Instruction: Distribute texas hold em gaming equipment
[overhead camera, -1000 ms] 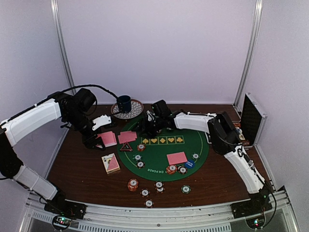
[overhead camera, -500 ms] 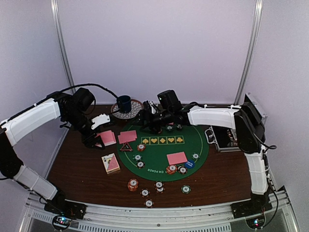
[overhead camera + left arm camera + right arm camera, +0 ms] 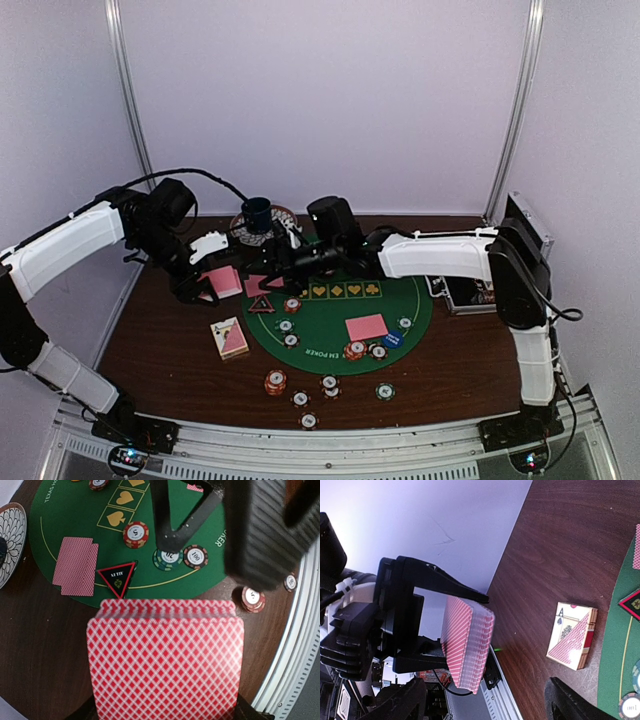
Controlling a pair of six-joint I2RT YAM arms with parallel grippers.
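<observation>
While left claw [image 3: 214, 285] clamps the card deck [image 3: 165, 665], right claw [image 3: 265, 262] gapes nearby.

In the left wrist view the deck of cards [image 3: 165, 665] runs off the bottom edge, the patterned plate [image 3: 11, 537] off the left; upper right is dark blur. In its own view the right gripper [image 3: 485, 700] shows only two stubs at the bottom edge.

A robotics lab test booth: plain pale wall panels [image 3: 320, 100] framed by aluminium posts [image 3: 128, 90] enclose a dark wooden table [image 3: 160, 350]. 2 white-and-black robot arms, the left arm [image 3: 70, 245] and right arm [image 3: 430, 255], stand on a slotted metal rail [image 3: 330, 445] at its near edge, a black cable [image 3: 200, 179] exposed.
</observation>
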